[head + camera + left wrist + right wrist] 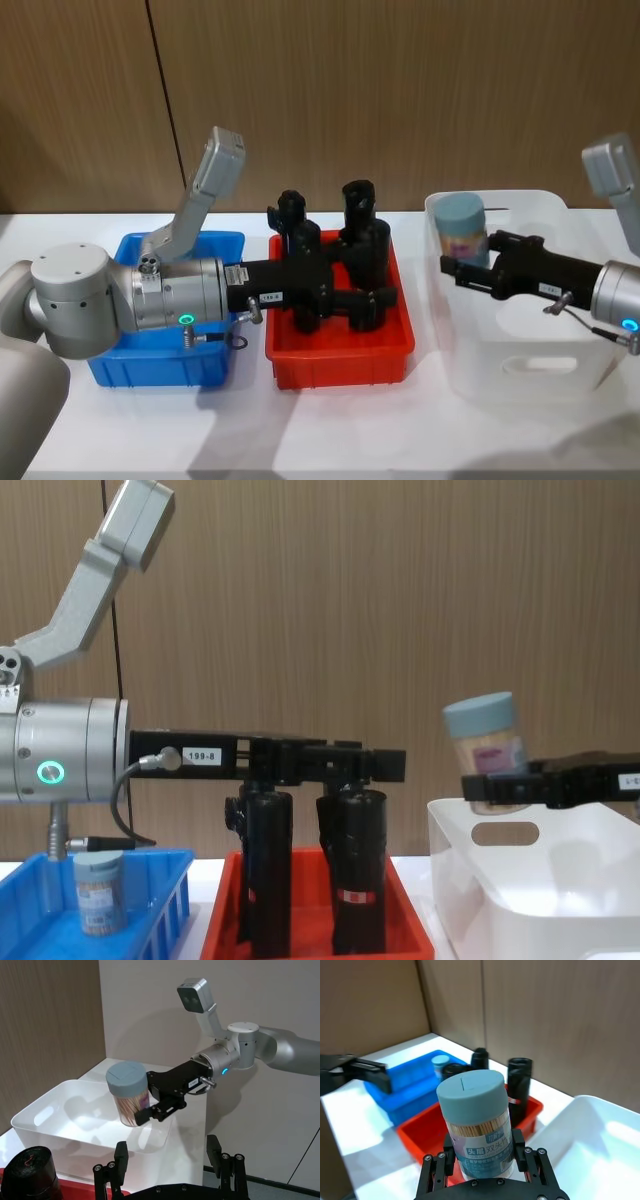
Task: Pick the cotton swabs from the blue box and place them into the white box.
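Observation:
My right gripper (462, 266) is shut on a cotton swab tub (462, 228), clear with a pale blue lid. It holds the tub upright above the white box (520, 370), over that box's near-left corner. The same tub (129, 1092) and gripper (150, 1110) show in the left wrist view, and the tub (477, 1120) stands close up in the right wrist view. A second cotton swab tub (100, 892) stands in the blue box (150, 365). My left gripper (167, 1152) is open and empty, stretched level over the red tray (340, 360).
The red tray sits between the blue and white boxes and holds tall black cylinders (358, 215). A wooden wall stands behind the white table. The left arm's body covers much of the blue box in the head view.

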### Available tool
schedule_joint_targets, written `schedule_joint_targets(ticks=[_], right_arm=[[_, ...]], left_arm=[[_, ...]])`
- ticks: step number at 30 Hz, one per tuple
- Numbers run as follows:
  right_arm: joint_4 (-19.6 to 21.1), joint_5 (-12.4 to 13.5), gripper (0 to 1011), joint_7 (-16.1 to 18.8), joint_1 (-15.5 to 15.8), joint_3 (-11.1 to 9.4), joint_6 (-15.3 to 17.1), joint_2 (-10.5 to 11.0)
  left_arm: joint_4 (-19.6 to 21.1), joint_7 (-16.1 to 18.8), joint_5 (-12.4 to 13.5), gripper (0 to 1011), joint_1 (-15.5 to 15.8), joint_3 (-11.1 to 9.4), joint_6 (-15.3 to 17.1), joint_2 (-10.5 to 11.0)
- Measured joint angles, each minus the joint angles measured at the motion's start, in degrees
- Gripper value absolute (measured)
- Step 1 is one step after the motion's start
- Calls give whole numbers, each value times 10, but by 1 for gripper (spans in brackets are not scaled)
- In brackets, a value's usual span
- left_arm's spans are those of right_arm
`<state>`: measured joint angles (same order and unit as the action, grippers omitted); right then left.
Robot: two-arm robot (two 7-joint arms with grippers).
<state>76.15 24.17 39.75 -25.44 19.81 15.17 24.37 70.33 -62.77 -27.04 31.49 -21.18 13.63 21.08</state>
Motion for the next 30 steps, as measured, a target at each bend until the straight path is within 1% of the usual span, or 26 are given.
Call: schedule_joint_targets(ticks=[4,12,16,23,30], right_arm=[[-14,-7,681,-10,-8,-3,2,0],[-42,-29,681,-35,-22,-6,17,0],[-63,-48,681,-49,-30,-7,31,-2],[-89,-73,681,-62,-39,-4,48,-4],[-107,-94,681,-67,-42,-2,61,-2]], left_arm=[[0,0,0,1004,0,0,0,0],[0,0,0,1004,0,0,0,0],[0,0,0,1004,0,0,0,0],[0,0,0,1004,0,0,0,0],[0,0,0,1004,0,0,0,0]])
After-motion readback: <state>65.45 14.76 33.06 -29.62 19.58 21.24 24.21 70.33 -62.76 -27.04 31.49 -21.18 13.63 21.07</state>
